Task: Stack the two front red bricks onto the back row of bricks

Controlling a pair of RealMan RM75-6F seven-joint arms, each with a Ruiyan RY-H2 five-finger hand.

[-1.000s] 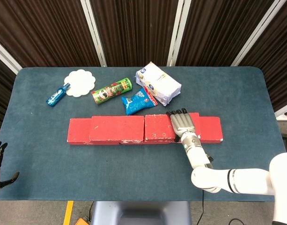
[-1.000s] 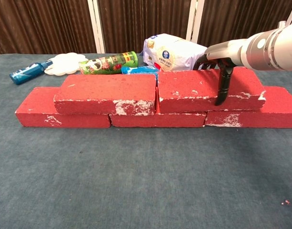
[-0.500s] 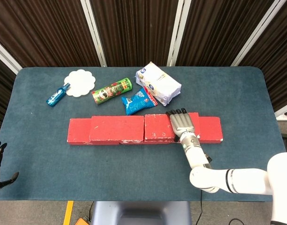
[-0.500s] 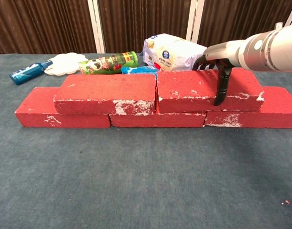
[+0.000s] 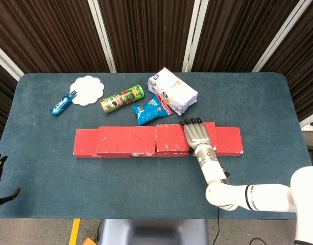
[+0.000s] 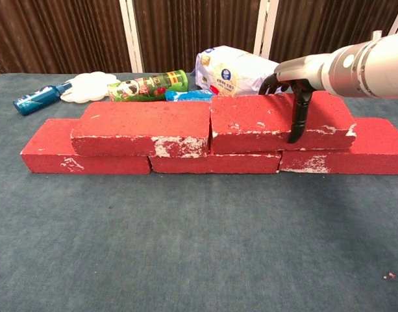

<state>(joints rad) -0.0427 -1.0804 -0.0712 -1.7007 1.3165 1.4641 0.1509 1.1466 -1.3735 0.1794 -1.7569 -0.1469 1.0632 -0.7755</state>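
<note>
Two red bricks stacked on the back row

The left upper brick (image 6: 141, 127) and right upper brick (image 6: 276, 122) lie flat, end to end and touching, chipped white along their edges, atop the back row of bricks (image 6: 88, 156).

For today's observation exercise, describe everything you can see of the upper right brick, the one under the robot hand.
The upper right brick is a red rectangular block with white chipped patches on its front face. It lies flat on the bottom row, abutting the upper left brick. The right robot hand rests on top, a dark digit hanging down its front face.

Five red bricks (image 6: 140, 127), one snack bag (image 5: 172, 91).
</note>
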